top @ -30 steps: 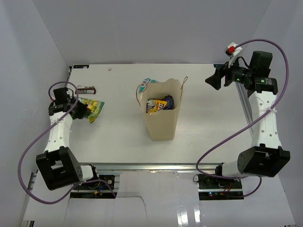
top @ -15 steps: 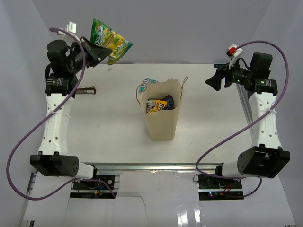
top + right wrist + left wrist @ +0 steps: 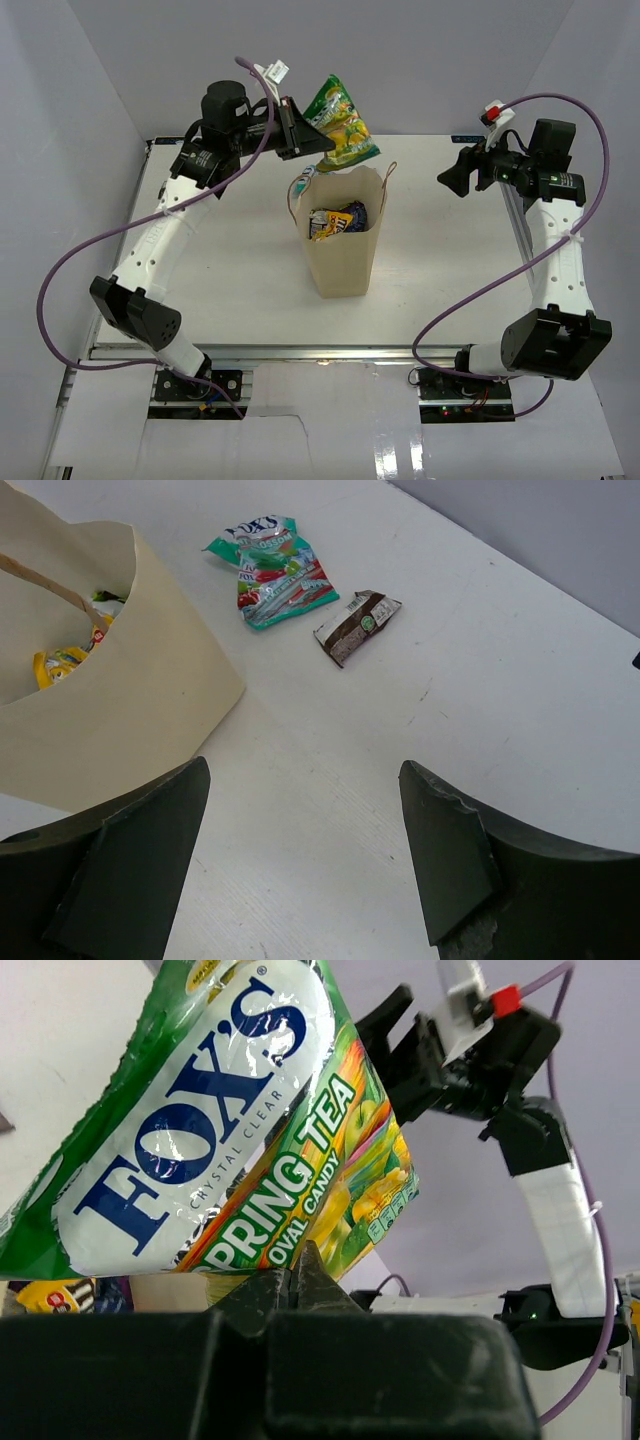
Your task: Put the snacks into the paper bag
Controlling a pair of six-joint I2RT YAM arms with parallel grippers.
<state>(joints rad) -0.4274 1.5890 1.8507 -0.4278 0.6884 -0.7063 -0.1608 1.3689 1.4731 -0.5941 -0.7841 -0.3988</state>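
My left gripper [image 3: 308,142] is shut on the lower edge of the green-yellow pouch [image 3: 342,124] and holds it in the air just over the far rim of the paper bag [image 3: 340,255]. The pouch fills the left wrist view [image 3: 230,1130], with the gripper [image 3: 296,1272] clamped on it. The bag stands upright mid-table with a yellow candy packet [image 3: 328,224] and a purple-black chip bag [image 3: 357,212] inside. A teal-white packet [image 3: 272,568] lies on the table behind the bag [image 3: 110,690], and a small brown bar at the table's back left. My right gripper [image 3: 450,178] [image 3: 303,780] is open and empty, raised at the far right.
The white table [image 3: 450,260] has a metal rail [image 3: 518,225] along its right edge. White walls close in the back and sides. In the top view the left arm [image 3: 165,225] reaches diagonally over the table's left part and hides the brown bar.
My left gripper has lifted the green-yellow pouch off the table at the left and swung it up and right, to above the bag's far rim. The right arm has barely moved.
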